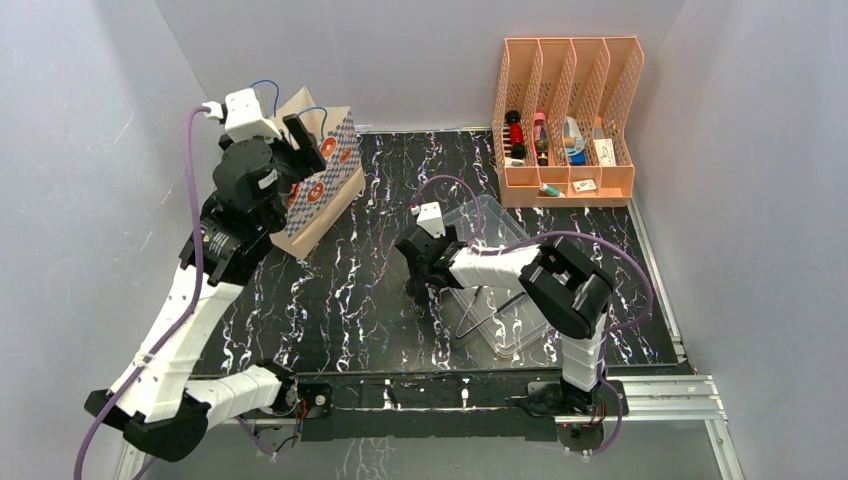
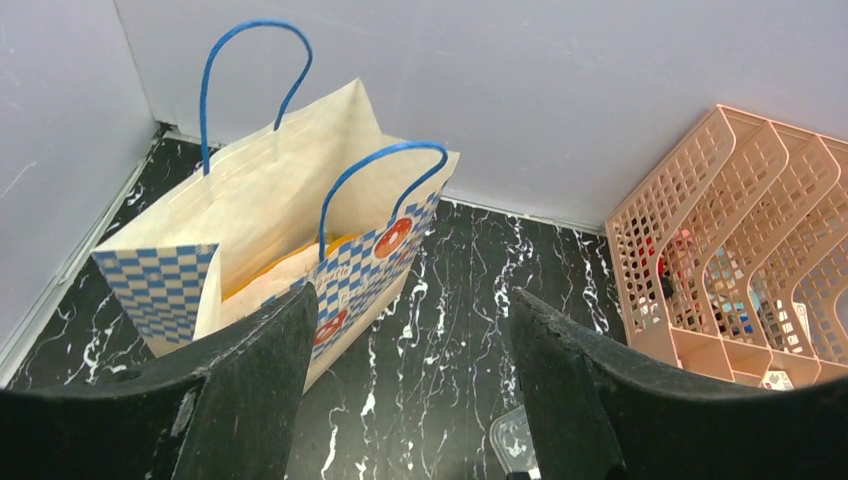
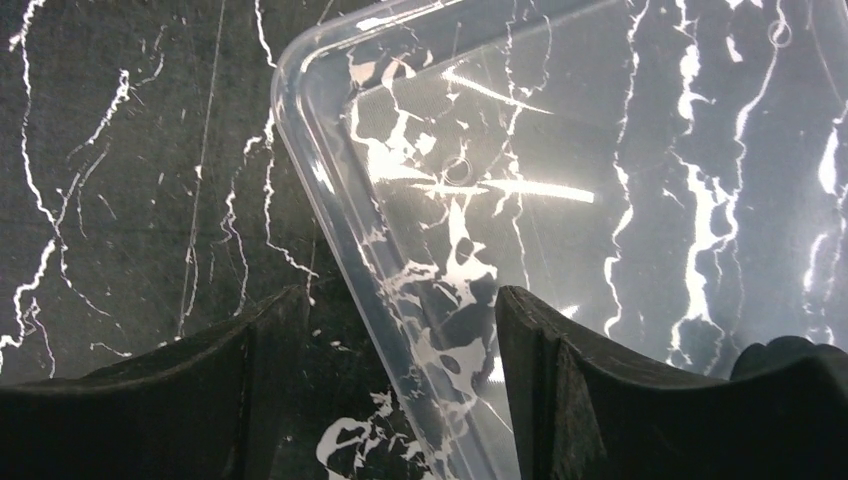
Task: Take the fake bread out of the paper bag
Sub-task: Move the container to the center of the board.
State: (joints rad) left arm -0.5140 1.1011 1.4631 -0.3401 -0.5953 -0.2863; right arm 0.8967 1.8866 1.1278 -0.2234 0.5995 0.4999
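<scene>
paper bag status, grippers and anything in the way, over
Left gripper open, empty, hovering by the paper bag. Right gripper open over the clear tray rim. Bag standing, mouth open, fake bread inside. Nothing blocking the mouth.

You have plain pale grey walls [image 1: 420, 60], a black white-veined marble-look tabletop [image 1: 370, 290], and a peach perforated plastic rack [image 1: 620, 70] far right.

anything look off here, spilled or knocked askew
Nothing is spilled or damaged. The paper bag stands upright with its mouth open. Only the clear tray looks a little odd: it sits skewed to the edges of the table, with the open right gripper straddling its rim.
</scene>
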